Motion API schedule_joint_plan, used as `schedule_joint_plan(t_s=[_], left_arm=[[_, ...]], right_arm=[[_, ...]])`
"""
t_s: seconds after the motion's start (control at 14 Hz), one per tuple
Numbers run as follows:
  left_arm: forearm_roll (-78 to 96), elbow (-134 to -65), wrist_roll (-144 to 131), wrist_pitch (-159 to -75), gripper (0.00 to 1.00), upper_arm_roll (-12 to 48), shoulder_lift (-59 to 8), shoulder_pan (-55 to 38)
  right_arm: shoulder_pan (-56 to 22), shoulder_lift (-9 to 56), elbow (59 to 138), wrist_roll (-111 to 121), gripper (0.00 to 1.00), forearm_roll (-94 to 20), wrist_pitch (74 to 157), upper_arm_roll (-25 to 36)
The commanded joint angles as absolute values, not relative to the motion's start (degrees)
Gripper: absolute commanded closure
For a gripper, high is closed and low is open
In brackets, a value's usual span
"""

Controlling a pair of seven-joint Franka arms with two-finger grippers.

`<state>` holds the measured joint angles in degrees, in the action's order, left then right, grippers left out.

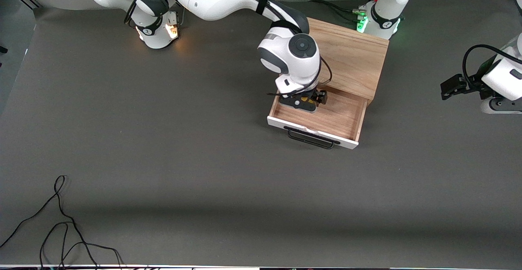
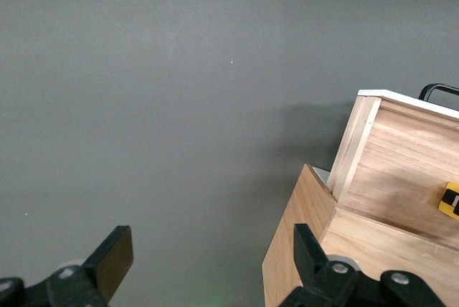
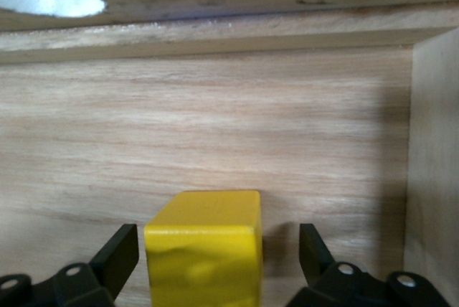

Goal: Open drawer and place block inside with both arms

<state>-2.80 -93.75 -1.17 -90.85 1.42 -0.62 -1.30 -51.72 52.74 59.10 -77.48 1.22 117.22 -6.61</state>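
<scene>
The drawer (image 1: 342, 119) stands pulled out of the light-wood cabinet (image 1: 350, 58), its white front panel (image 1: 285, 124) and black handle (image 1: 310, 138) toward the front camera. My right gripper (image 1: 310, 98) is down in the drawer at the right arm's end. In the right wrist view it (image 3: 215, 249) is open, and the yellow block (image 3: 204, 249) rests on the drawer floor (image 3: 215, 128) between its fingers (image 3: 118, 253), apart from at least one of them. My left gripper (image 1: 448, 87) waits open and empty over bare table at the left arm's end, and also shows in its wrist view (image 2: 211, 253).
Loose black cables (image 1: 61, 221) lie on the grey table near the front camera at the right arm's end. The left wrist view shows the cabinet's side (image 2: 294, 249) and the drawer's side wall (image 2: 401, 163) close to the left gripper.
</scene>
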Motion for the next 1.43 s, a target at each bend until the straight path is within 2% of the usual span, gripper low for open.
schedule_joint_plan(t_s=[0.0, 0.21, 0.5, 0.71, 0.86, 1.36], left_arm=[[-2.11, -93.96, -0.09, -91.23, 0.00, 0.35, 0.44, -2.46], [-2.11, -93.96, -0.09, -91.23, 0.00, 0.53, 0.53, -1.76], [-1.05, -93.69, -0.17, -91.23, 0.00, 0.97, 0.44, -0.17], [-0.97, -93.69, -0.18, -91.06, 0.00, 0.97, 0.53, -0.26], [-0.88, -93.69, -0.18, -90.97, 0.00, 0.97, 0.62, -0.53], [-0.79, -93.69, -0.18, -90.44, 0.00, 0.97, 0.79, -0.70]], right_arm=[[-52.12, 52.04, 58.36, -78.84, 0.00, 2.46, 116.81, -6.50], [-50.89, 48.36, 57.92, -78.49, 0.00, 2.29, 112.87, -6.07], [-43.96, 41.07, 58.62, -76.83, 0.00, 1.93, 108.03, -6.50], [-37.20, 35.61, 59.76, -70.95, 0.00, 1.41, 101.18, -6.59], [-31.93, 30.61, 63.35, -62.19, 0.00, -1.04, 98.80, -6.24], [-14.35, 13.30, 83.12, -33.70, 0.00, -1.41, 99.40, -4.58]])
